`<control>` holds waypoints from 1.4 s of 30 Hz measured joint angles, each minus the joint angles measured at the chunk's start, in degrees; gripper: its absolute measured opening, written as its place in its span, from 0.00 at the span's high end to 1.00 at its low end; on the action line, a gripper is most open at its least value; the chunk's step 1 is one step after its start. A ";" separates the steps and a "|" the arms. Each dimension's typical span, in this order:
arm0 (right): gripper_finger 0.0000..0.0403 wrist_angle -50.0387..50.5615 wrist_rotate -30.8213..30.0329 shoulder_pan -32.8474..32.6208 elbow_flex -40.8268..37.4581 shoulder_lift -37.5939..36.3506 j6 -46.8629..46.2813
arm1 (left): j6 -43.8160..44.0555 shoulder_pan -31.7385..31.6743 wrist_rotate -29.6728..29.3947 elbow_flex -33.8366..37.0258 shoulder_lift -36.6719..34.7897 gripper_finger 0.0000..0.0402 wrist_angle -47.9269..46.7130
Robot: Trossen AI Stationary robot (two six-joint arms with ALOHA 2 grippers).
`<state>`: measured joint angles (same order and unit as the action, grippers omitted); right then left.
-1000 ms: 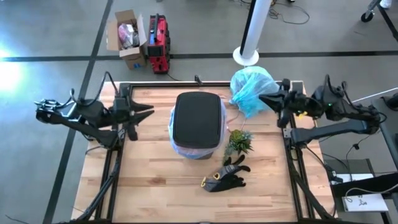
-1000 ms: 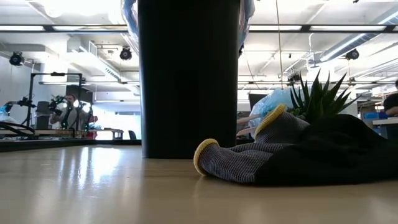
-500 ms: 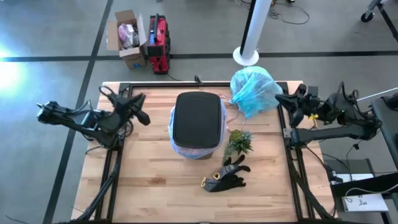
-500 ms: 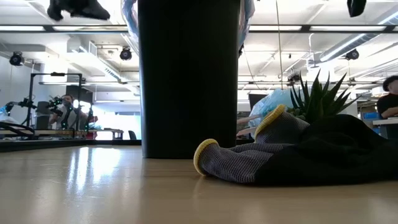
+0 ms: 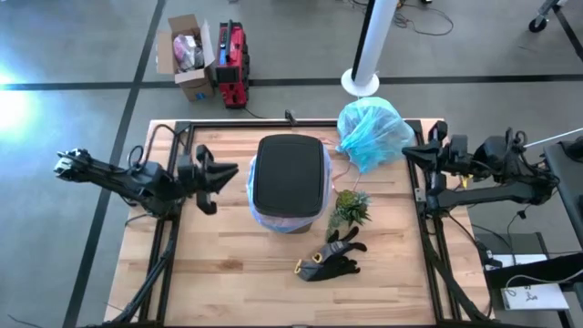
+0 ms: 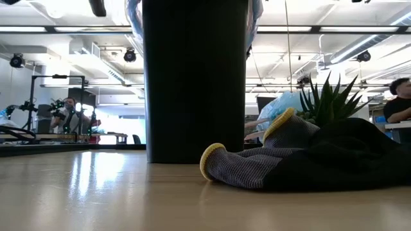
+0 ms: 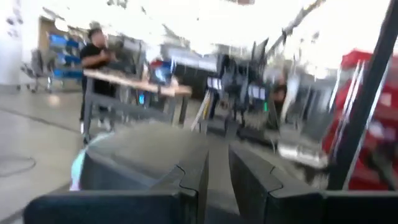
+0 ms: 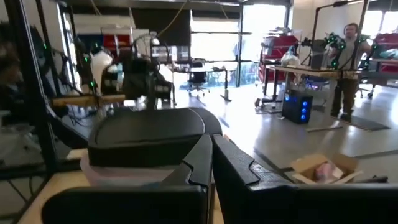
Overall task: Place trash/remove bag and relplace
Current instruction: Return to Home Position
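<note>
an open robotics lab. bare concrete floor (image 5: 91,46) fills the upper left from above, strip lights (image 6: 64,29) run overhead. a workbench (image 8: 311,71) with another arm rig stands upper right.

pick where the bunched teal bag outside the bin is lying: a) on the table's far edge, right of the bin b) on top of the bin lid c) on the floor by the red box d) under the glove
a: the high view shows the teal bag on the table at its far edge, just right of the black bin.
</note>
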<state>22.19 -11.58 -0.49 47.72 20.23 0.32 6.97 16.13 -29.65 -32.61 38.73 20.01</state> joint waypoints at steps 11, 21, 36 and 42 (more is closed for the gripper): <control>1.00 1.47 6.74 0.02 -1.78 -8.83 5.28 | -6.01 -4.59 27.15 3.49 -3.63 0.89 5.62; 1.00 1.58 7.46 0.02 -11.87 -20.12 0.39 | -0.44 -14.79 22.60 11.64 -10.77 0.89 -0.36; 1.00 -23.75 11.60 0.01 -31.99 -20.13 -0.96 | 0.85 -14.67 21.59 11.92 -32.83 0.89 -26.24; 1.00 -37.88 11.70 0.00 -42.68 -19.62 -3.15 | 0.49 -14.70 21.61 16.28 -38.68 0.89 -25.20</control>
<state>-15.69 0.12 -0.49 5.04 0.61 -2.82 7.46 1.43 -8.04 -16.33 0.05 -5.20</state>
